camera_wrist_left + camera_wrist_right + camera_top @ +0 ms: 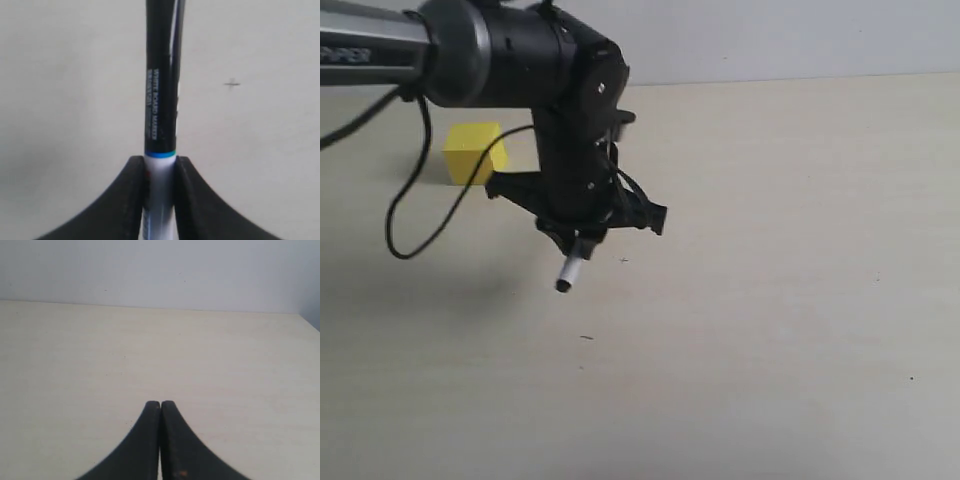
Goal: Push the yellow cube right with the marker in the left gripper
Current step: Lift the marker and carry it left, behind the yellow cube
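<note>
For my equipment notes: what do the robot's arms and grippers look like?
The left arm has a grey link marked PiPER, black joints and loose black cables. The left gripper is a black claw with two curved fingers. The right gripper shows only two black curved fingers.

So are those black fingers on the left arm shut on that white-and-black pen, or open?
Shut on it: both black fingers press the slim white-barrelled marker from either side, no gap showing.

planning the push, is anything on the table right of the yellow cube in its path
No object shows right of the yellow cube; only the left gripper holding the marker hangs on that side, hiding some table.
</note>
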`<action>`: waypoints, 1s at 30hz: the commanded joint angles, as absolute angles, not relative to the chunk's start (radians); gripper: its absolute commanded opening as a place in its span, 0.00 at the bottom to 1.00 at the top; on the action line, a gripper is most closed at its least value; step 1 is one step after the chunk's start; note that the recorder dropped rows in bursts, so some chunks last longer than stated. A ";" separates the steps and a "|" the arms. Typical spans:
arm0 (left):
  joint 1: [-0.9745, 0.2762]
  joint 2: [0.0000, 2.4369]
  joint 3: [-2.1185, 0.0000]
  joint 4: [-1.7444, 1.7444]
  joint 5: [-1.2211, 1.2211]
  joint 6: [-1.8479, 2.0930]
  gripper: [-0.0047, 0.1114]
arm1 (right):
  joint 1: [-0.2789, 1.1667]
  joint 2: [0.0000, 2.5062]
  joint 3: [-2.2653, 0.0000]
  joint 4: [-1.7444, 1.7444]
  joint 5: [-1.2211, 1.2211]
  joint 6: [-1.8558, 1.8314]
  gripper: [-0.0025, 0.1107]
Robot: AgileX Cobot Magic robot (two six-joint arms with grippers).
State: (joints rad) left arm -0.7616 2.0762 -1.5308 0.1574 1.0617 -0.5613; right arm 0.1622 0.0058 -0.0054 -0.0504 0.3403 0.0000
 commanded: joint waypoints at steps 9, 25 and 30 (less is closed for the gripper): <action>-0.568 1.620 -1.083 0.520 1.139 -0.601 0.04 | 0.155 0.000 0.000 -0.051 0.331 0.000 0.02; 0.035 1.928 -1.387 0.303 0.723 0.461 0.04 | 0.155 0.000 0.000 -0.051 0.331 0.000 0.02; 0.028 2.099 -1.578 0.217 0.734 0.970 0.04 | 0.155 0.000 0.000 -0.051 0.331 0.000 0.02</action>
